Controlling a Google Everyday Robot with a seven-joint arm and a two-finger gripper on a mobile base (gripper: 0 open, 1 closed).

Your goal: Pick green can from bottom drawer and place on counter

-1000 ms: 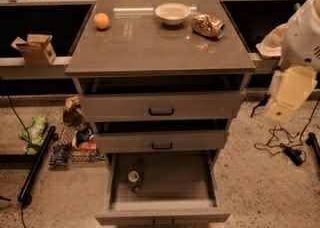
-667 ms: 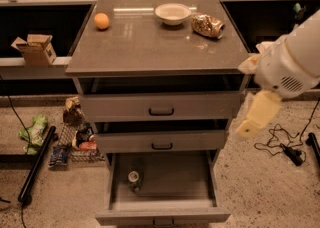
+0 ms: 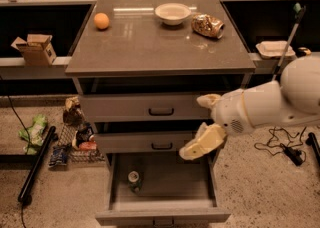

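- Nearest you, the bottom drawer is standing pulled fully out, so the opening step looks done.
- The green can is sitting inside it, left of the middle, apparently upright with its silver lid facing up and nothing touching it.
- The gripper is hanging empty above the drawer's right side, in front of the two upper drawer fronts, with its jaws spread wide. It is well apart from the can.
- You are looking at the approach, I judge. The reach into the drawer is not yet made.
- Next you are needing to go left and down, put the jaws on either side of the can, and avoid the drawer wall.
- Farthest, the surface is offering bare room in front of the orange ball, bowl and shiny packet.
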